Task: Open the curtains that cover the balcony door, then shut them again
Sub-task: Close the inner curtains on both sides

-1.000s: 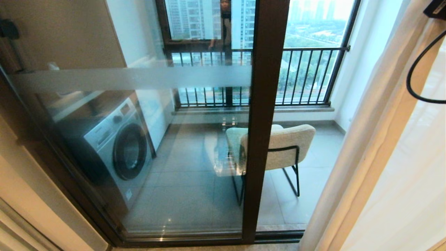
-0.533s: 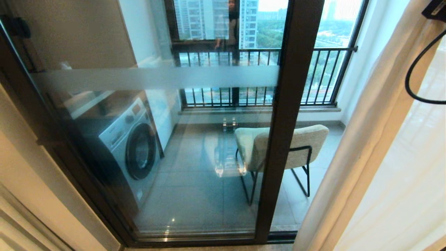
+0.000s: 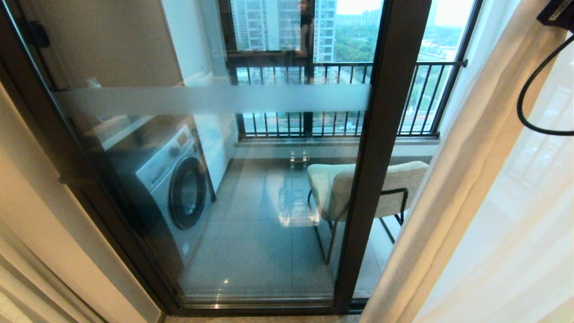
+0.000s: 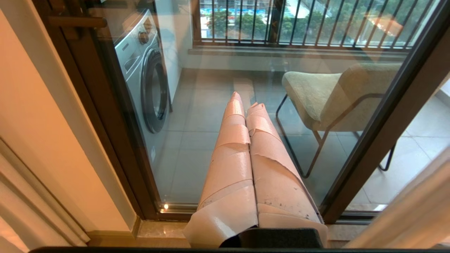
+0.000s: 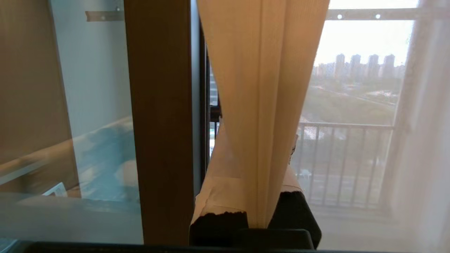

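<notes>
Left wrist view: washing machine [image 4: 146,73], no legible lettering.

The curtains [image 3: 466,179] are seen as finely woven matt cloth, partly sheer. The balcony door [image 3: 381,157] is made of glossy, reflective glass, crossed by a frosted band, in smooth dark frames. The left gripper [image 4: 248,105] is wrapped in creased, peeling pinkish tape.

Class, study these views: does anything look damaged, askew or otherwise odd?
Yes: the pink tape wrapping the left gripper's fingers is torn and peeling, with ragged edges and dark specks. On the right gripper, shut on the curtain, the tape ends raggedly too.
</notes>
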Available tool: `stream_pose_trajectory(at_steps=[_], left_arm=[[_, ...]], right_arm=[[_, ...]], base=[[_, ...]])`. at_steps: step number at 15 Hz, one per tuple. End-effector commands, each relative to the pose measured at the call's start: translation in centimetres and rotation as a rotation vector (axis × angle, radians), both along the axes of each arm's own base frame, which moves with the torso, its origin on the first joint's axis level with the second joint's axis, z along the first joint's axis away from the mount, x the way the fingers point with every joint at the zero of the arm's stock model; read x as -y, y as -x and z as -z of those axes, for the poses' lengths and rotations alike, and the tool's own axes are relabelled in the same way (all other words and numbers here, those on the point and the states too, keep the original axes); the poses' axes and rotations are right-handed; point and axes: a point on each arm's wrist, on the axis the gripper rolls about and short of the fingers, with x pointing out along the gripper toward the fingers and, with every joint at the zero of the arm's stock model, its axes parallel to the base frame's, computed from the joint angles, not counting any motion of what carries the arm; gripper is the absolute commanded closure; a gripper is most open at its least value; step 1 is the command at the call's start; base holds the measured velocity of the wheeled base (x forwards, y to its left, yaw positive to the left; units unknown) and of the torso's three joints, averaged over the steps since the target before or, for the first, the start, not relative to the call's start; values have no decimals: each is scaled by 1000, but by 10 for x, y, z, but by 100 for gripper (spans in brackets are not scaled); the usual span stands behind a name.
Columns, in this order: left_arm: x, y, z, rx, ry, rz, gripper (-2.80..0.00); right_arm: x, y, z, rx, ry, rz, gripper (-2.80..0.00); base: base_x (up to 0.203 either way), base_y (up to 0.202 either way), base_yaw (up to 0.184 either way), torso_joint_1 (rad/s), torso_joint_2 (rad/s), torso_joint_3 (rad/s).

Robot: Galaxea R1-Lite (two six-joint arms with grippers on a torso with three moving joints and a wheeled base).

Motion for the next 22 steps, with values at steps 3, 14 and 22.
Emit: stream_pose_trajectory(at_steps=[3, 14, 22], left_arm=[[0, 0, 0, 0, 0, -1, 0], [0, 0, 0, 0, 0, -1, 0], [0, 0, 0, 0, 0, -1, 0]], right_arm=[[0, 0, 0, 1, 0, 1, 0], [-33, -20, -7, 36, 96, -50, 0], [-114, -48, -1, 75, 194, -152, 0]], base=[[0, 0, 0, 0, 0, 0], [0, 0, 0, 0, 0, 0], [0, 0, 0, 0, 0, 0]])
